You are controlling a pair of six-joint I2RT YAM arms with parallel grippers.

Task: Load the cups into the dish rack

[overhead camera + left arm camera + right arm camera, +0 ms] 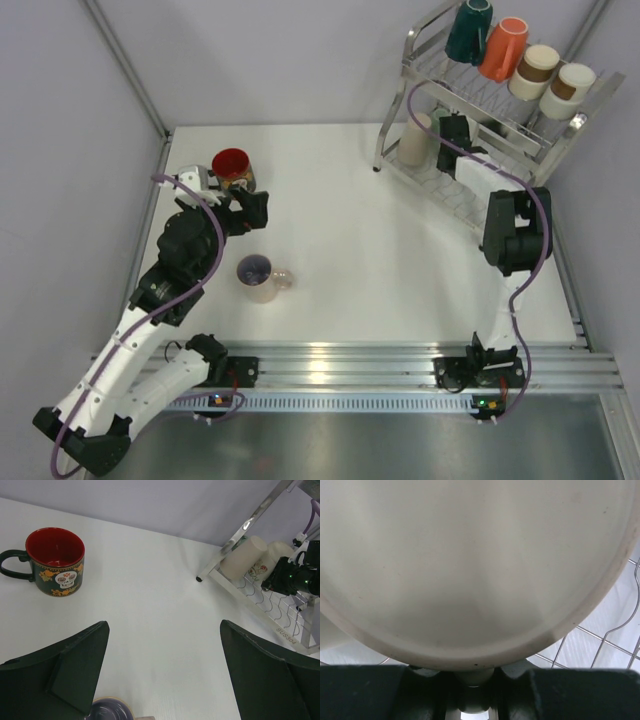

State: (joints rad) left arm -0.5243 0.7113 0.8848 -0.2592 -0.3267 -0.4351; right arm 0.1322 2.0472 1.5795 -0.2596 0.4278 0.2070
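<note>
The chrome dish rack (pixel 585 110) stands at the back right. Its top tier holds a dark teal cup (pixel 468 30), an orange cup (pixel 503 48) and two white-and-brown cups (pixel 535 70). A beige cup (pixel 415 140) lies on the lower tier. My right gripper (pixel 452 135) is over that tier, shut on the handle of a cream cup (pixel 470 565) that fills the right wrist view. My left gripper (pixel 255 210) is open and empty above the table, between a red mug with a skull print (pixel 232 168) and a pinkish cup with a purple inside (pixel 262 277).
The left wrist view shows the red mug (pixel 55 562) at far left, the pinkish cup's rim (pixel 107 711) at the bottom edge, and the rack's leg (pixel 200 578) with the beige cup (pixel 245 557). Grey walls enclose the table.
</note>
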